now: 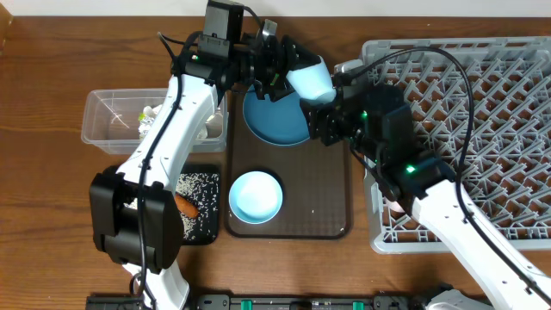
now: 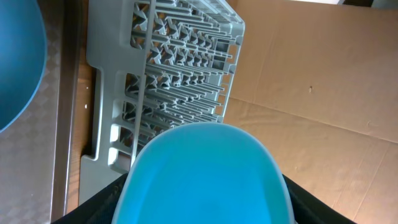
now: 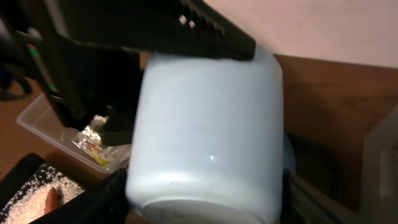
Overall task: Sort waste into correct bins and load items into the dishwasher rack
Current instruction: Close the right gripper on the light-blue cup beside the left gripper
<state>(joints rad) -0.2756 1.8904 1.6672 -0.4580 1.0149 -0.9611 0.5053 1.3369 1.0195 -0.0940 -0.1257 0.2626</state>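
- Light blue cylindrical cup (image 1: 312, 80): plain pale blue, no pattern.
- Round blue plate (image 1: 271, 125): solid mid-blue.
- Round light blue bowl (image 1: 255, 196): plain light blue.
- Rectangular brown serving tray (image 1: 323, 211): dark brown.
- Large grey plastic rack (image 1: 499, 103): uniform light grey in a criss-cross lattice.
- Clear rectangular plastic tub (image 1: 102, 125): colourless and see-through.
- Crinkled foil wrapper (image 3: 92, 144): silver with yellow-green.
- Shallow black rectangular tray (image 1: 205, 234): black.
- Loose rice grains (image 1: 200, 182): white specks.
- Small carrot (image 1: 186, 206): orange.
- Wooden table (image 1: 52, 215): reddish-brown grain.
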